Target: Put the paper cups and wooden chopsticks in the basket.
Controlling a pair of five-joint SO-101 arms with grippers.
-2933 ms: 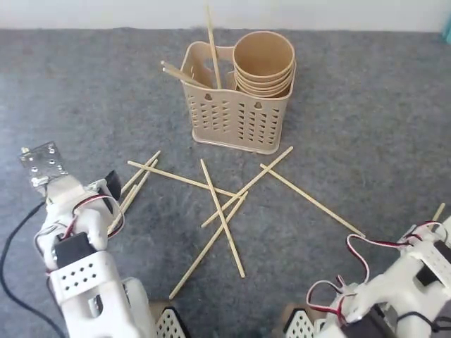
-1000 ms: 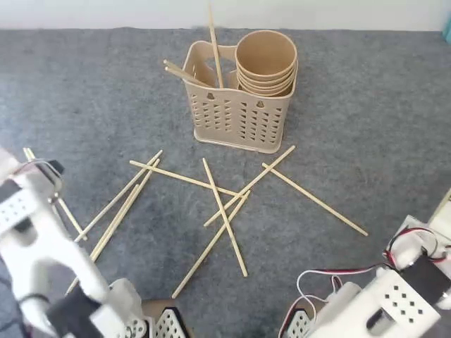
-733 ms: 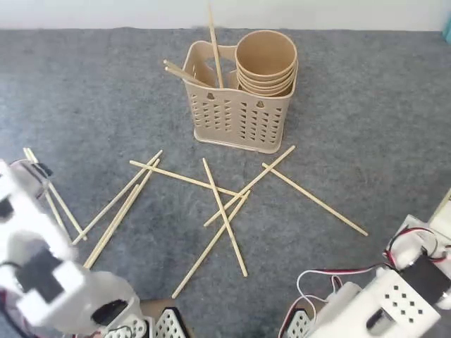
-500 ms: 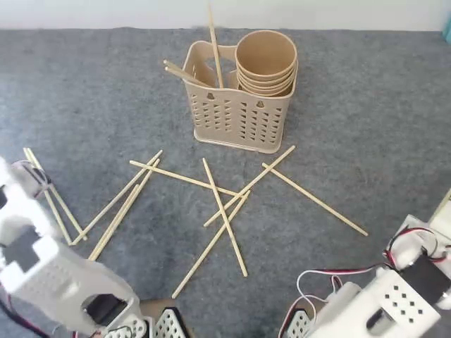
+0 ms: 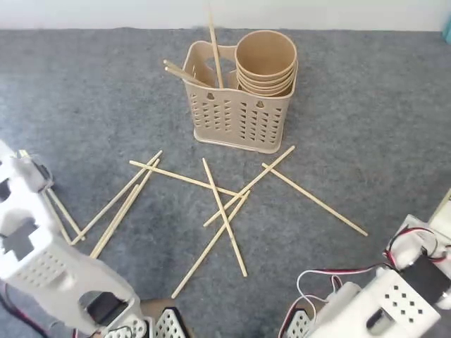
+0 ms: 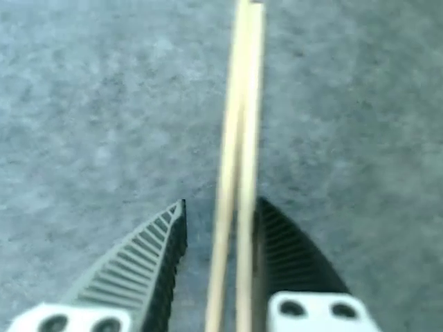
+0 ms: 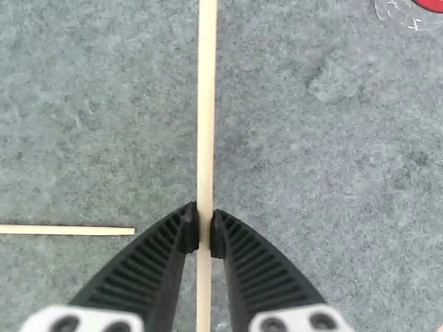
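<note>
Grey-covered table point(image 5: 366, 105). Basket point(image 5: 236, 116) stands upright at the rear middle. Stack of paper cups point(image 5: 265, 55) sits in its right-hand compartment, rims above the wall. A few basket chopsticks point(image 5: 213, 49) are in the left-hand compartment, one near upright and the others leaning out toward the left edge.

Loose chopsticks point(image 5: 224, 215) are scattered on the table in front of the basket, near the middle. Several cross one another, and two or three lie side by side toward the left.

Left arm point(image 5: 35, 253) is at the front left corner. Left gripper point(image 6: 220, 203) is low over the table with its jaws parted, straddling a pair of chopsticks point(image 6: 242, 138) that lie side by side. The pair is against one finger, with a gap to the other.

Right arm point(image 5: 394, 296) is at the front right corner. Right gripper point(image 7: 203, 211) has its jaws closed tight on a single chopstick point(image 7: 207, 104), which runs straight out ahead of the tips. That stick is lifted off the table. Another stick end point(image 7: 69, 229) lies on the table just beside one finger.
</note>
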